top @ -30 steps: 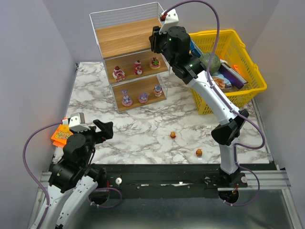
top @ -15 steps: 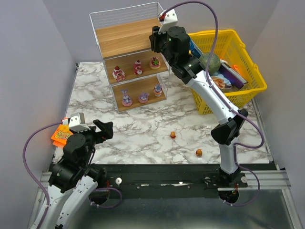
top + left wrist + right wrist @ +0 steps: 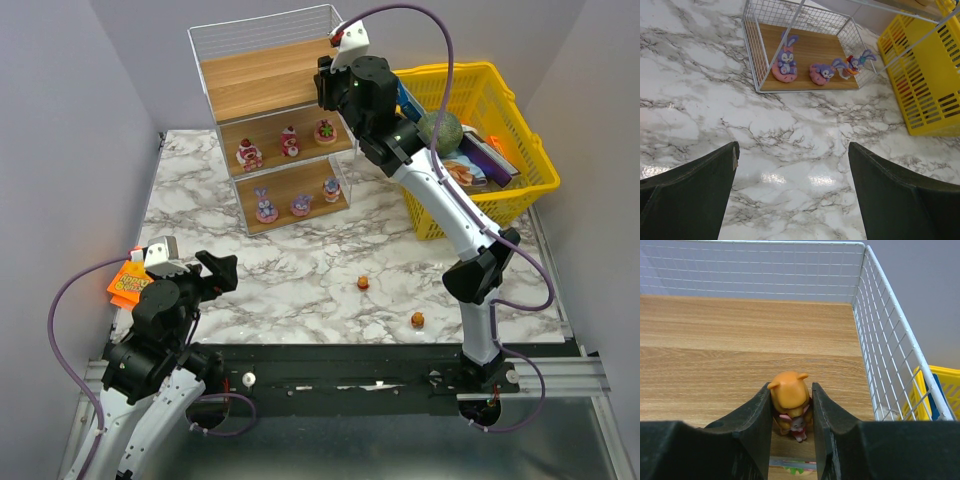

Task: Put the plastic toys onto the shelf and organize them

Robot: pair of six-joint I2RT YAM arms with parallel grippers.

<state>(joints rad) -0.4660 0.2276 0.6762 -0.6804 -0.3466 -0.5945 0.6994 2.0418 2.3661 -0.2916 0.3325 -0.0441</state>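
Hovering at the lower left, the left gripper [image 3: 792,150] stands spread wide over the marble bench [image 3: 300,300], holding nothing. Two orange toys [image 3: 362,283] [image 3: 417,319] lie loose mid-bench. On the shelf [image 3: 262,88], three purple toys [image 3: 786,62] occupy the bottom board and three red-pink toys [image 3: 288,143] the middle. At the top board's right end, the right gripper [image 3: 792,386] pinches an orange figurine [image 3: 788,396]. The yellow basket [image 3: 500,205] at upper right holds a green ball [image 3: 440,128]; most of its other contents show beside the arm.

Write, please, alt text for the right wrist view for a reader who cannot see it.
The right pincer grips an orange-yellow toy over the top board of the shelf, close to its white wire wall on the right.
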